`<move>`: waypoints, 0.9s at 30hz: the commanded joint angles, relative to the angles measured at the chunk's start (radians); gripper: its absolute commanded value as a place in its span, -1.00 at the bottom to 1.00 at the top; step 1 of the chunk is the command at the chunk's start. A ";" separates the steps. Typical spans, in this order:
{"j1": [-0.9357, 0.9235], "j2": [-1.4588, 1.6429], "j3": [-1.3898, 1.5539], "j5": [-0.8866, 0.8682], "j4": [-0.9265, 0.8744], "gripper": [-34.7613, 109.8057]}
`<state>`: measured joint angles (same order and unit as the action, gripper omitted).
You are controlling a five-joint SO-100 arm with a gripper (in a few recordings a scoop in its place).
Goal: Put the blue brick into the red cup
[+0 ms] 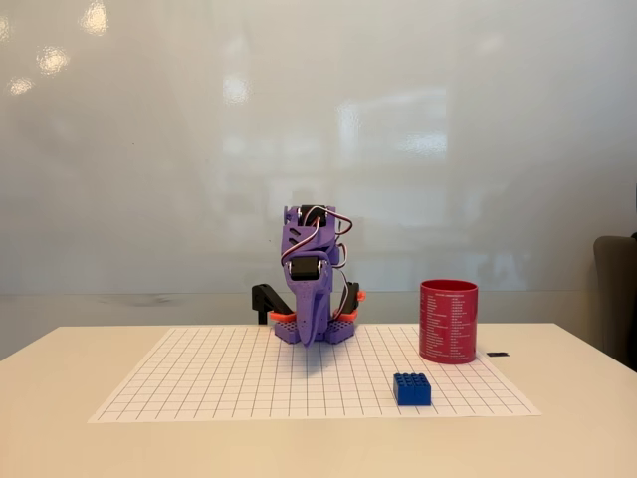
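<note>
The blue brick (pixel 412 388) lies studs up on the gridded white sheet (pixel 239 383), near its front right part. Behind it and slightly to the right, the red cup (pixel 448 321) stands upright at the sheet's right edge, with pale text on its side. The purple arm is folded up at the back centre of the sheet, its gripper (pixel 310 334) pointing down close to the base. The gripper is well left of both the brick and the cup, and nothing shows between its fingers. Its jaws are too small and head-on to read.
The pale table (pixel 60 398) extends around the sheet. A small black item (pixel 498 354) lies on the table right of the cup. A dark chair back (pixel 617 299) stands at the right edge. A glossy white wall closes off the back.
</note>
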<state>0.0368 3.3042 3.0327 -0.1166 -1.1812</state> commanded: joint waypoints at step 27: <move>0.018 -0.002 -0.006 -0.006 -0.023 -0.52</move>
<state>0.0506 3.3042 3.0327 -0.1058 -1.1812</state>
